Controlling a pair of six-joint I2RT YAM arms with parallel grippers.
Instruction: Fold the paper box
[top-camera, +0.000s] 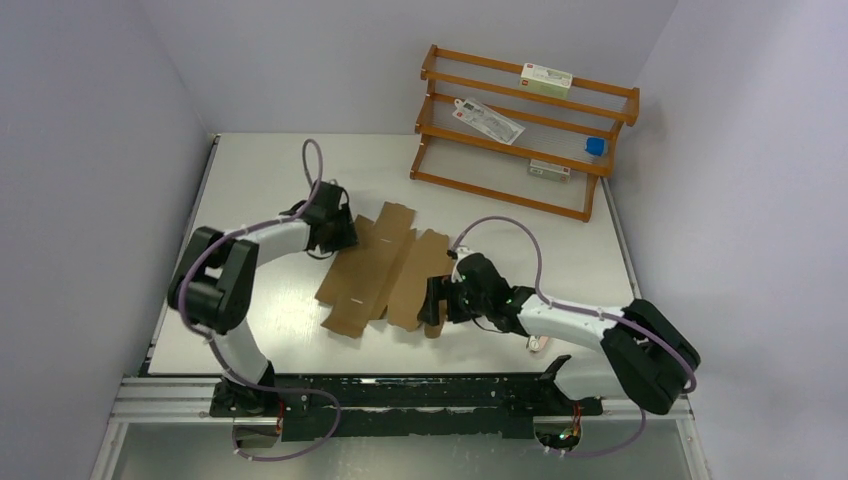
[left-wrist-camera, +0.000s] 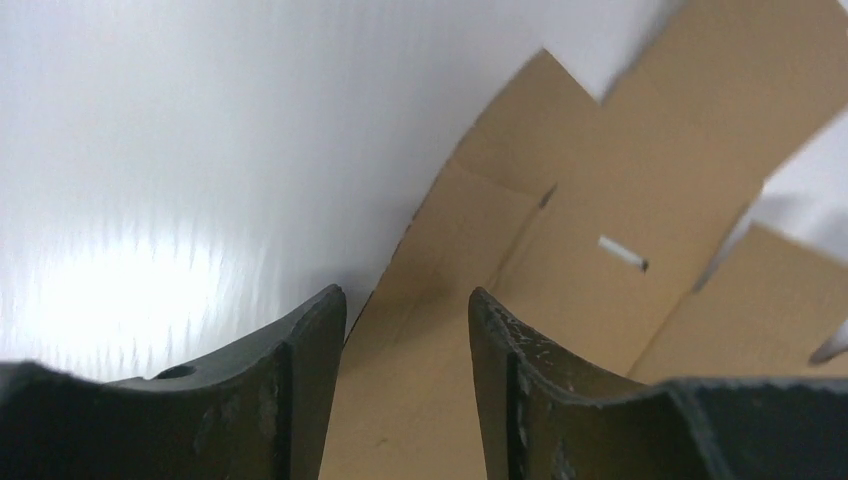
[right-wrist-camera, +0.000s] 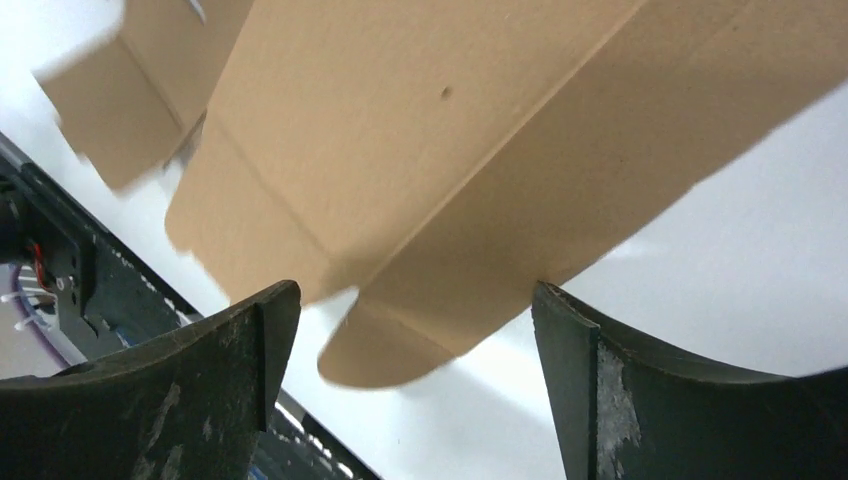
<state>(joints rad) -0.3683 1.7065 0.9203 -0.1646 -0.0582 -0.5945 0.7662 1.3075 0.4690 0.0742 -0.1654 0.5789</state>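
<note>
L gripper (left-wrist-camera: 408, 295): jaws part open over sheet edge, no clamp seen. R gripper (right-wrist-camera: 415, 290): jaws wide, rounded flap tip between, nothing held. Then paper box (top-camera: 385, 265): mid table (top-camera: 260, 180), btwn arms, panels partly folded up along creases. Folding barely begun.

Box (top-camera: 385, 268): plain brown cardboard, a die-cut sheet, partly folded. Spread out mid-bench (top-camera: 270, 180), parallel creased panels slanting from near left to far right. Small flaps at both ends, a rounded tab on the near side (also two narrow slots cut through the sheet).
</note>
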